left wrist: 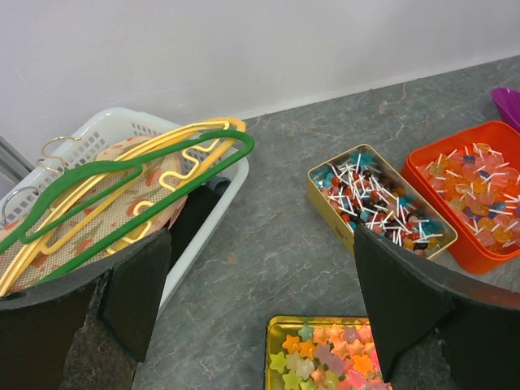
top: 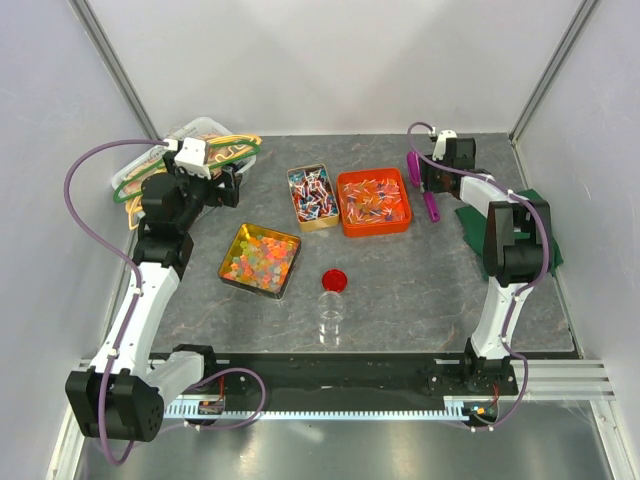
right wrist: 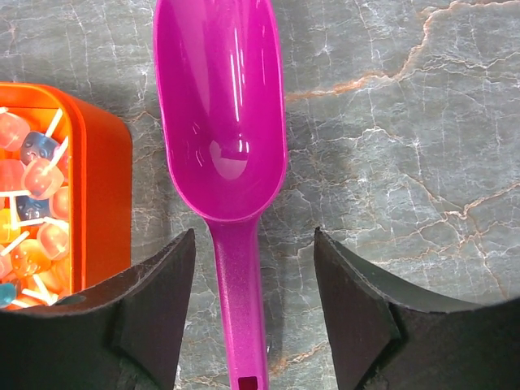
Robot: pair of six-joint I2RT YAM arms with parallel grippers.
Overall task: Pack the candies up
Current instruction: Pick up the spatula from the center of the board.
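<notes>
While right pincer (right wrist: pixel 253 237) straddles scoop (right wrist: pixel 219 122), candies (right wrist: pixel 32 175) lie leftward.

This is a robot lab, with a small test booth in it. Plain white walls (top: pixel 330 60) stand on three sides, held up by thin metal posts (top: pixel 110 62). Two robot arms, the left arm (top: pixel 132 308) and the right arm (top: pixel 495 310), are bolted to a metal rail (top: pixel 340 406) at the near edge of a gray table (top: pixel 420 290) that looks like stone. Purple cables (top: pixel 67 185) loop along the arms.
</notes>
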